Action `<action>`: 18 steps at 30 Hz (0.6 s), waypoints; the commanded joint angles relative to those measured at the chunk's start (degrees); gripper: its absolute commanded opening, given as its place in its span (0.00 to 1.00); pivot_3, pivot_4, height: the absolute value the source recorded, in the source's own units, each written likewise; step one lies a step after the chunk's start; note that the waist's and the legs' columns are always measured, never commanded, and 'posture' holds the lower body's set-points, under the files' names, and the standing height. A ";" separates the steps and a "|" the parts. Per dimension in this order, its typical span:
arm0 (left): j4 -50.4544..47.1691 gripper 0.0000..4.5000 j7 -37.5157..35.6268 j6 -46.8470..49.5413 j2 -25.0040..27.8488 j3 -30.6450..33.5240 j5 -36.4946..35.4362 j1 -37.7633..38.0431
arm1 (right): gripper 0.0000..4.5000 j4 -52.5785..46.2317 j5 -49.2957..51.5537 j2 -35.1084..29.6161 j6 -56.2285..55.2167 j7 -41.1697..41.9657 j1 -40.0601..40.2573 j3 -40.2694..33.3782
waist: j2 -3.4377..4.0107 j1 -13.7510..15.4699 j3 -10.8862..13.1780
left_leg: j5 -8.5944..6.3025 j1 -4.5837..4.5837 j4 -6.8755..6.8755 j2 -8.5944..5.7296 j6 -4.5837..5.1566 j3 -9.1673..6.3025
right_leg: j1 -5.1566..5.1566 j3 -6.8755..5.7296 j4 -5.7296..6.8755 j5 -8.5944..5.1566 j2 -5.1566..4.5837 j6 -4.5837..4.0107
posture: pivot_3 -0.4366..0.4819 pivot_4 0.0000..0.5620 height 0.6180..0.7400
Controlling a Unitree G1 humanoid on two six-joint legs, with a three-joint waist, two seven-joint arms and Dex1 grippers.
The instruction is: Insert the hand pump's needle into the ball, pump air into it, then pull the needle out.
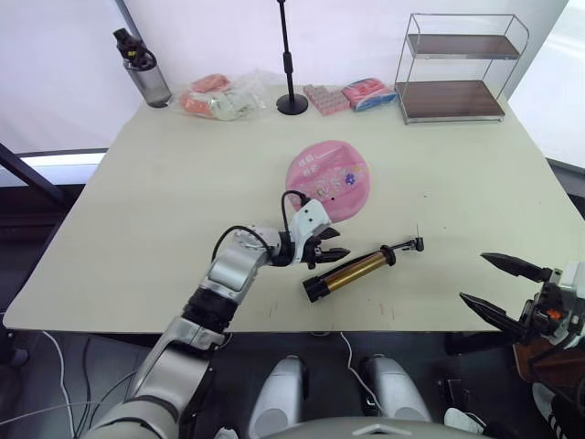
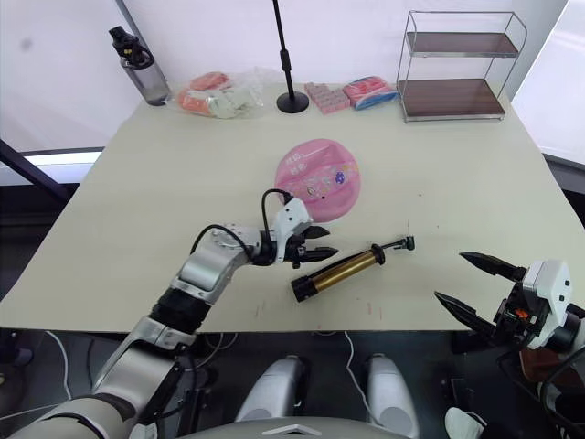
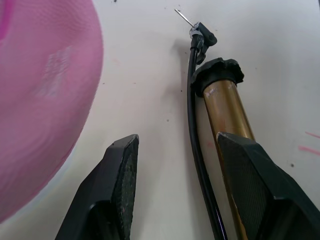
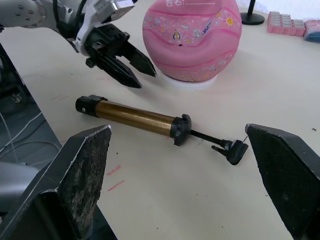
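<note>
Hand pump lies flat on table, near centre; needle at hose tip points away from me. Ball just beyond. Left gripper fingers part open, empty, just left of pump. Right gripper wide, empty, off near-right edge

table | ball | hand pump | bottle | packets | rack

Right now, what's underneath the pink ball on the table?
The ball sits on a low white ring base; its edge shows at the ball's foot. The table under it is covered.
</note>
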 commanded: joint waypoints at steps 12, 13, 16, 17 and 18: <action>13.35 0.59 1.62 -4.84 -7.80 -2.54 6.80 -6.32 | 1.00 -2.63 0.24 0.19 1.54 -3.10 -0.92 0.14 | -0.01 -0.06 0.01 | 0.00 -0.04 0.17 -0.03 0.00 0.00 | 0.02 0.01 0.07 0.05 0.00 0.08 | 0.48 0.27 0.93; 14.47 0.59 1.34 -5.13 -8.37 -2.69 7.10 -6.75 | 1.00 -2.85 0.25 0.30 1.78 -3.39 -0.91 0.39 | -0.01 -0.02 0.01 | 0.00 -0.04 0.17 -0.03 0.00 0.00 | 0.02 0.01 0.07 0.05 0.00 0.08 | 0.48 0.27 0.93; 17.70 0.59 0.76 -6.40 -9.86 -3.33 8.25 -7.88 | 1.00 -3.47 0.08 0.31 2.58 -4.32 -0.86 0.84 | -0.01 0.02 0.01 | 0.00 -0.05 0.17 -0.03 0.00 -0.01 | 0.02 0.00 0.07 0.05 0.00 0.08 | 0.48 0.27 0.93; 18.86 0.59 0.69 -6.86 -10.36 -3.52 8.71 -8.23 | 1.00 -3.60 0.01 0.32 2.88 -4.85 -0.87 0.85 | -0.01 0.02 0.01 | 0.00 -0.05 0.17 -0.03 0.00 -0.01 | 0.02 0.00 0.07 0.05 0.00 0.08 | 0.48 0.27 0.93; 20.24 0.59 0.88 -7.49 -10.96 -3.61 9.28 -8.63 | 1.00 -3.69 -0.05 0.35 3.11 -5.36 -0.89 0.85 | -0.02 0.02 0.01 | 0.00 -0.05 0.18 -0.04 0.00 -0.01 | 0.02 0.01 0.06 0.05 -0.01 0.08 | 0.48 0.27 0.93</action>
